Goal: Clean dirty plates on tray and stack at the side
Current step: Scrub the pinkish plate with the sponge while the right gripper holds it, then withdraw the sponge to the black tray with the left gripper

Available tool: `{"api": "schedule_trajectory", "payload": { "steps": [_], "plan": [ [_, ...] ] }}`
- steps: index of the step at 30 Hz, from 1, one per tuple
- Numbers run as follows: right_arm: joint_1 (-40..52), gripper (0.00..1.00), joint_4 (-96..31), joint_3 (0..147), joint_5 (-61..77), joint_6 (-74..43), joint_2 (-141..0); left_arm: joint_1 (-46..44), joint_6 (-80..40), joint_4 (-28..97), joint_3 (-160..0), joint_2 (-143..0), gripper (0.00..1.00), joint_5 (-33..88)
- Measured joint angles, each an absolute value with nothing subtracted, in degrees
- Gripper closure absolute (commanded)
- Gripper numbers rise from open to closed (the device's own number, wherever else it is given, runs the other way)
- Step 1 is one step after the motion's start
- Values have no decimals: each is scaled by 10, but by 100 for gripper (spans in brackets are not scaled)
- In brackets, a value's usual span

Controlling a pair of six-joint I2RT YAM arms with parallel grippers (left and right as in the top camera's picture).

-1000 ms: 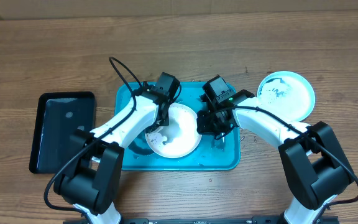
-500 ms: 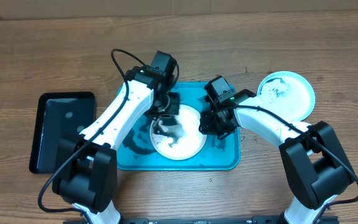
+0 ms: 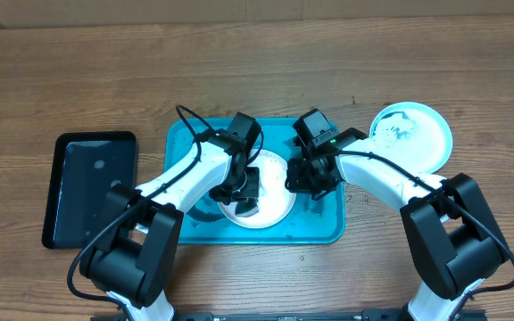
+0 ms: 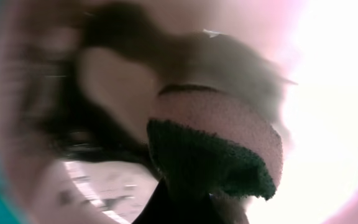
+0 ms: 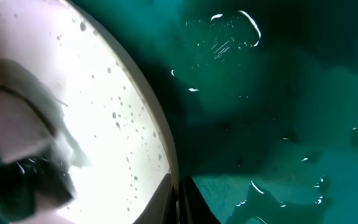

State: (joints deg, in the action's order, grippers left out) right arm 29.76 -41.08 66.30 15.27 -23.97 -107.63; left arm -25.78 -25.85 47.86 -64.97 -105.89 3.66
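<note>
The turquoise tray lies mid-table. A white plate rests in it. My left gripper is shut on a sponge with a dark green scouring face, pressed on the plate's wet inside. My right gripper is shut on the plate's right rim, pinched between its fingers. The light-blue-rimmed plate, smeared, sits on the table at right, outside the tray. A dark rounded shape left of the white plate may be a shadow or a wet patch. I cannot tell.
A smaller black tray lies on the table at left. The turquoise tray's floor is wet, with droplets and film. Bare wooden table surrounds both trays.
My left gripper moved from the plate's upper left edge down onto its middle with the sponge. The right gripper and the plate stayed nearly still.
</note>
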Motion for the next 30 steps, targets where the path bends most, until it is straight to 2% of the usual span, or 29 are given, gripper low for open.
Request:
{"api": "schedule_trajectory", "payload": {
  "steps": [7, 16, 19, 23, 30],
  "plan": [
    [299, 96, -411, 663, 172, -240, -1076, -236, -282, 502, -652, -1058, 96, -92],
    [301, 96, -435, 675, 166, -228, -1077, -220, -286, 620, -752, -1060, 96, -208],
    [297, 96, -458, 702, 151, -216, -1077, -198, -283, 639, -810, -1060, 96, -187],
    [297, 96, -505, 761, 126, -193, -1077, -159, -267, 642, -865, -1056, 96, -98],
    [313, 96, -645, 904, -20, -154, -1077, -18, -249, 685, -877, -1031, 96, 53]
  ]
}}
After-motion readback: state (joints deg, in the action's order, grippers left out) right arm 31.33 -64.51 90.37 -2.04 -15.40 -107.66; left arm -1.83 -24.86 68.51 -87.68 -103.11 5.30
